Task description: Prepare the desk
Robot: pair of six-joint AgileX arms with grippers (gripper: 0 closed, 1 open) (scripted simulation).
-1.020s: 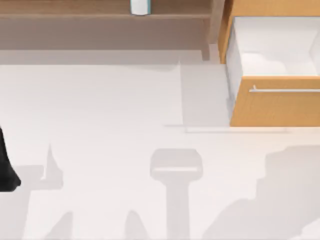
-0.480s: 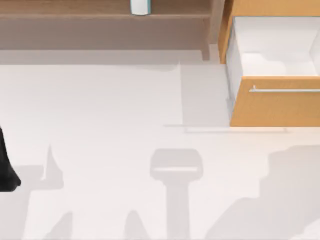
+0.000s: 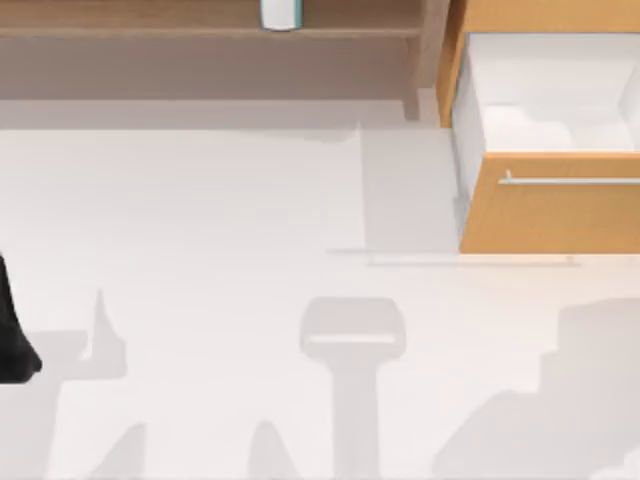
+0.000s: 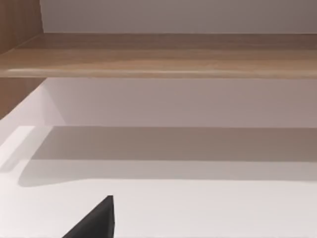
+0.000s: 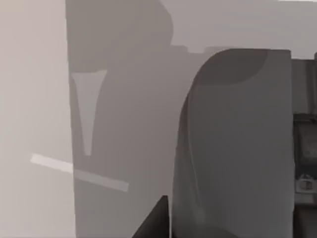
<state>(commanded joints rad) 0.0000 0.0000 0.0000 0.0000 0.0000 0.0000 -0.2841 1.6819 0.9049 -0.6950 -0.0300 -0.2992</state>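
Desk [image 3: 200,220]: broad flat matte white top spanning top view, crossed by soft grey shadows. Brown wooden shelf [image 3: 150,30] runs along back edge; small pale blue-white container [image 3: 280,14] stands on it. Orange-tan drawer [image 3: 550,210] at back right, pulled open, white interior, thin silver bar handle [image 3: 570,181] across front. Left arm [image 3: 12,330]: dark shape at desk's left edge; black fingertip [image 4: 96,220] in left wrist view above white surface. Jaws' opening cannot be told for either arm.
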